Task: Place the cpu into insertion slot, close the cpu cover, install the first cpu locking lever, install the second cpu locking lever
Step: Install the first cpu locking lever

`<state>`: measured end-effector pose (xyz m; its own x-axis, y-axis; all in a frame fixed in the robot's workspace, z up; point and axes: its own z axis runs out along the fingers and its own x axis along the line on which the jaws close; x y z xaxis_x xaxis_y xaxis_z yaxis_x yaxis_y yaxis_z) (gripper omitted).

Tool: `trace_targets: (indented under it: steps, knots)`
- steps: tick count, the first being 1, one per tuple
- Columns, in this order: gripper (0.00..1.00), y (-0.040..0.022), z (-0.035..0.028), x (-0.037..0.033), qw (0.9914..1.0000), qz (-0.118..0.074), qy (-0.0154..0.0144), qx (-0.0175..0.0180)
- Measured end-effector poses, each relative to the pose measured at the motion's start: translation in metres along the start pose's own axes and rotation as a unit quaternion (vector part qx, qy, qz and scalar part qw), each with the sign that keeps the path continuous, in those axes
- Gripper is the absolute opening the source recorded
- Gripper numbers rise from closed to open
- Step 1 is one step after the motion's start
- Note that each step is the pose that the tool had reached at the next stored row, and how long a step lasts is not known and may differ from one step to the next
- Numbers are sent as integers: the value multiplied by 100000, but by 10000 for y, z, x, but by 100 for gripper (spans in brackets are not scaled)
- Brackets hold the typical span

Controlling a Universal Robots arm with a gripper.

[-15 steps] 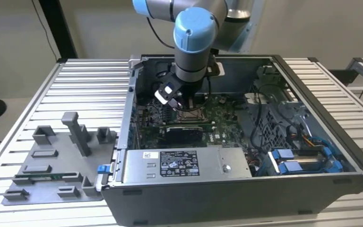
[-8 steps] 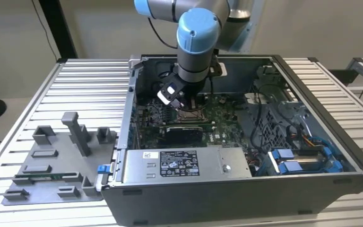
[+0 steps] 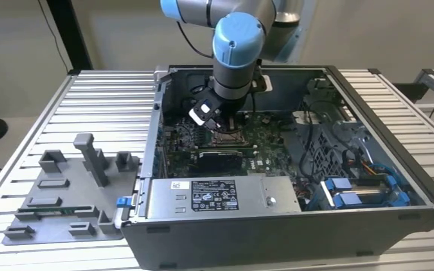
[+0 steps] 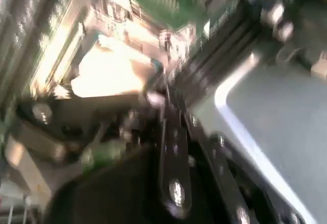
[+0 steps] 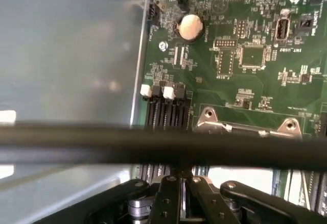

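Note:
In the exterior view my gripper (image 3: 223, 129) reaches down into the open computer case, right over the insertion slot (image 3: 230, 138) on the green motherboard (image 3: 277, 132). The first wrist view has the slot's silvery rim (image 5: 245, 128) with two screws just ahead of my gripper (image 5: 181, 193), whose fingers are shut together. A bright silvery-tan flat plate (image 4: 110, 73) lies in the slot in the second wrist view, close to my dark fingers (image 4: 171, 147). Glare hides whether that plate is the cpu or the cpu cover. I cannot tell whether anything is pinched.
A black bar or cable (image 5: 102, 147) crosses the first wrist view. Long black slots (image 5: 166, 114) and a coin battery (image 5: 190, 27) sit on the board. The grey case wall (image 5: 66, 50) is close. A power supply (image 3: 217, 195) and a grey fixture tray (image 3: 66, 192) lie nearer the camera.

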<state>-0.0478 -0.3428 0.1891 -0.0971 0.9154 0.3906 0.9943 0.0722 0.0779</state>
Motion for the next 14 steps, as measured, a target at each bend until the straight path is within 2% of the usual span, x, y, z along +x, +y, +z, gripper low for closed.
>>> trace_targets:
  steps: [4,9,14]
  knots:
    - [0,12,-146,59,100000,44,-24,132]
    - [0,-8,-202,86,100000,50,-36,151]
    - [0,-27,-323,139,100000,50,-35,154]
